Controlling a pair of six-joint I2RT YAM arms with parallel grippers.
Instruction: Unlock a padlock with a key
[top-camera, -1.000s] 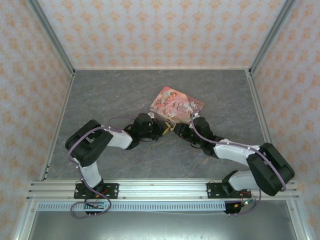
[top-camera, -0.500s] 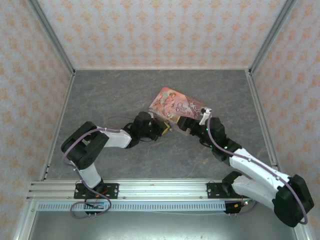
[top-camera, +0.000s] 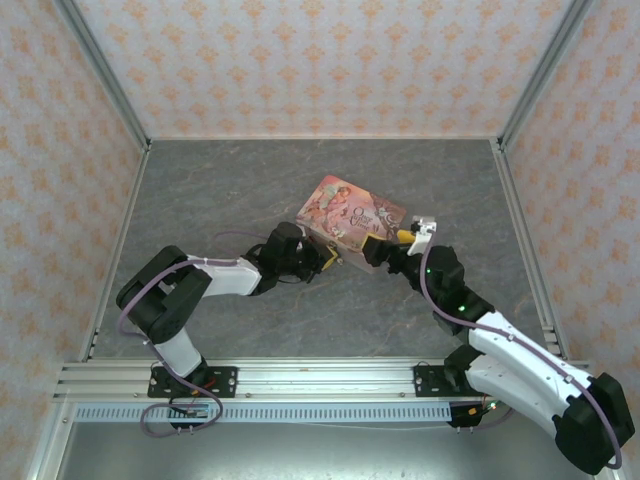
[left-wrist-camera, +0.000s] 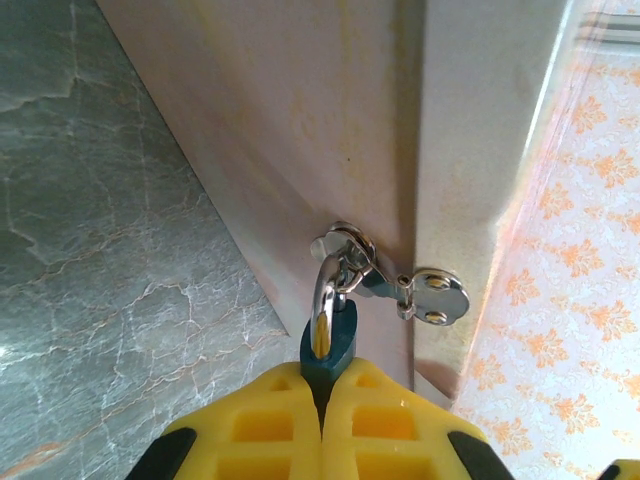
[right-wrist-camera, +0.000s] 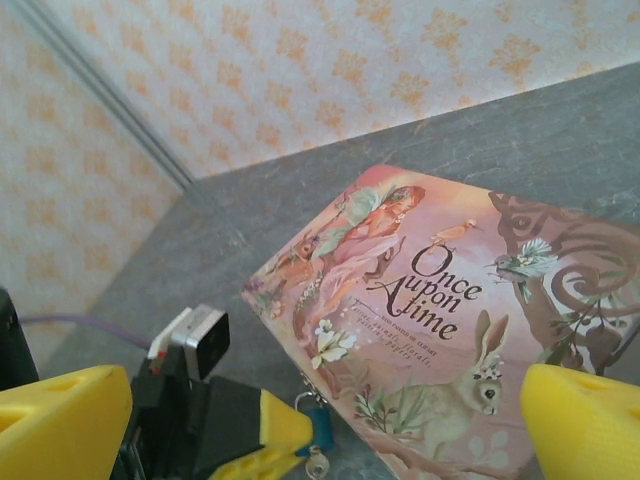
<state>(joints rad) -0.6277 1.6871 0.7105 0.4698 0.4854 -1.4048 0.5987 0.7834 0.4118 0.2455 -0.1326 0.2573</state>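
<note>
**A:** Padlock position?

**B:** The padlock is hooked through the clasp ring on the edge of the pink tin, which lies flat mid-desk. The left gripper is clamped on the teal body from below, and the jaws meet around it.

**A:** Right side?

**B:** The right gripper is spread wide with nothing in it. It hovers just beside the tin's near edge, facing the padlock.

**A:** Key?

**B:** Can't identify one. In the right wrist view a small metal bit hangs under the padlock, too small to tell what it is.

**A:** Step in hand, then?

**B:** My judgement is that the left arm braces the lock while the right arm has yet to work the key. To do it well:
- Hold the body firmly, with the keyway end turned toward the right arm.
- Don't tug on the clasp, or the tin will likely slide.
- Bring the key in along the keyway's axis.
- Turn it with a pure twist, so no side load goes into the ring.
</note>
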